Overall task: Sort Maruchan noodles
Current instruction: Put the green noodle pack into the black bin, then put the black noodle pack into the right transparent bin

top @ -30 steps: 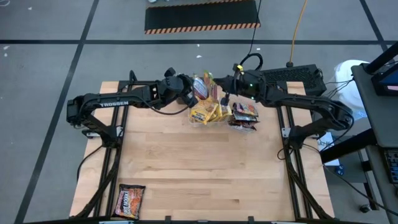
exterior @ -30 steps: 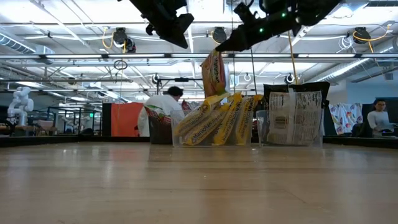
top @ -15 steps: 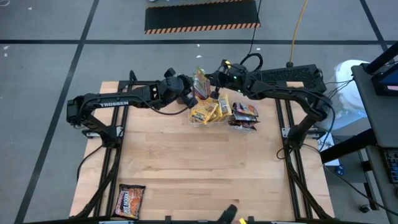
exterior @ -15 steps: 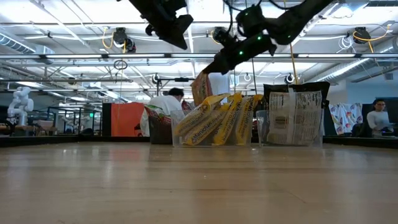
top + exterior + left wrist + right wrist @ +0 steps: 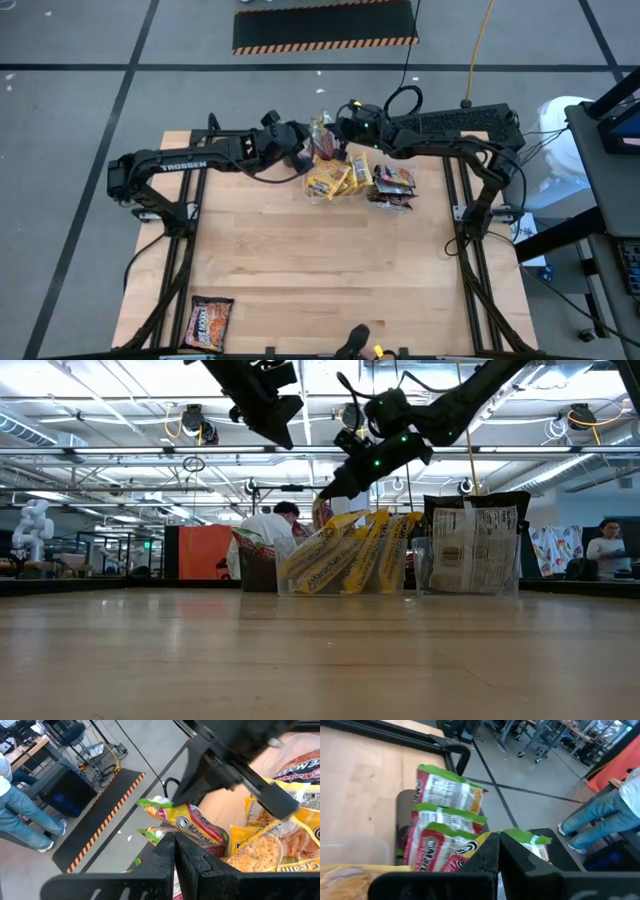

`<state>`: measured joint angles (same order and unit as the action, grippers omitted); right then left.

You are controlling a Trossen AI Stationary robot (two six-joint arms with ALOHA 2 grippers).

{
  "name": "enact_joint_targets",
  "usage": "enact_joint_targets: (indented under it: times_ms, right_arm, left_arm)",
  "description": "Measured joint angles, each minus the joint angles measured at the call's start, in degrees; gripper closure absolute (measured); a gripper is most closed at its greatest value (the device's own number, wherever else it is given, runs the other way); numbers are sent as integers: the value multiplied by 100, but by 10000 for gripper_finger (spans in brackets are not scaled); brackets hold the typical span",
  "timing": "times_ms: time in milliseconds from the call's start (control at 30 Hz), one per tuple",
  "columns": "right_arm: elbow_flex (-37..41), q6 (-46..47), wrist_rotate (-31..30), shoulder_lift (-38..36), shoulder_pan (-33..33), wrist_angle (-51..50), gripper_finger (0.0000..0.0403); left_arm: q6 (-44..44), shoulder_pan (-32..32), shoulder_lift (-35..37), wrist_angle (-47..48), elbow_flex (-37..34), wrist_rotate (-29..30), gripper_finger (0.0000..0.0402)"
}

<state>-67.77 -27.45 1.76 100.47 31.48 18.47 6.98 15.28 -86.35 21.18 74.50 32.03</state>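
right gripper [image 5: 325, 493] pinches a green packet [image 5: 530, 842] over its bin [image 5: 407, 815]; lower it upright among the others, then release; left gripper [image 5: 297, 158] closed, empty.

I am reaching both arms toward the far middle of the table, my wrists nearly meeting there. My right gripper [image 5: 335, 133] is angling downward with its fingers [image 5: 492, 851] pressed together. My left gripper [image 5: 300, 150] is hanging raised just beside it, fingers [image 5: 176, 855] closed too.

Striped floor mat [image 5: 325, 43]; person in jeans [image 5: 22, 815].
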Motion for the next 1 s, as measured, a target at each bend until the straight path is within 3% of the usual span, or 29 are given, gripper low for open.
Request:
enact_joint_targets:
  times_ms: [400, 700, 1000]
  right_arm:
    - [0, -30, 0, 0, -82, -176, 399]
    - [2, -431, -11, 0, -317, -217, 340]
    - [11, -539, -15, -347, -480, -210, 299]
  left_arm:
    - [-31, 8, 0, -7, 0, 2, 387]
    - [-47, 8, 2, 105, 0, 2, 387]
    - [-483, 8, 469, 919, 4, 2, 387]
